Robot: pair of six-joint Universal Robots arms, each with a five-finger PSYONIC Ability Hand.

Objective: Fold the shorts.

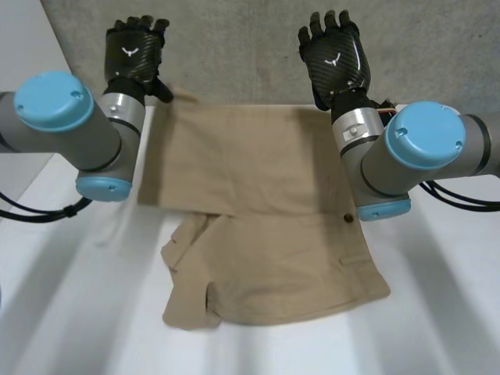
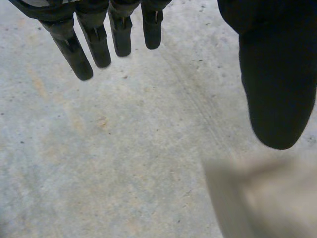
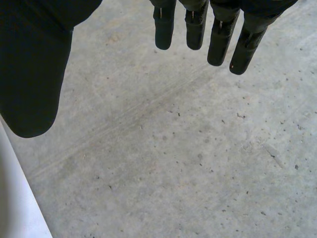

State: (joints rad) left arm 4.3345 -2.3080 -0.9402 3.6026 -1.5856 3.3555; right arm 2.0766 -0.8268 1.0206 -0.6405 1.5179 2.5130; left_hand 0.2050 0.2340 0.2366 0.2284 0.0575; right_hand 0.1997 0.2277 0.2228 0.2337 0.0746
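Observation:
Tan shorts (image 1: 258,211) lie on the white table (image 1: 437,312), the far half spread flat and the near half rumpled, with a small dark button (image 1: 348,218) at the right side. My left hand (image 1: 137,48) hovers past the shorts' far left corner, fingers (image 2: 81,49) straight, thumb apart, holding nothing. A tan corner of the shorts (image 2: 262,198) shows below its thumb. My right hand (image 1: 334,53) hangs beyond the far right corner, fingers (image 3: 218,39) straight and empty.
Grey concrete floor (image 1: 250,47) lies beyond the table's far edge, under both hands. Bare white table surrounds the shorts on the left, right and near sides. Both grey arms reach over the shorts' far corners.

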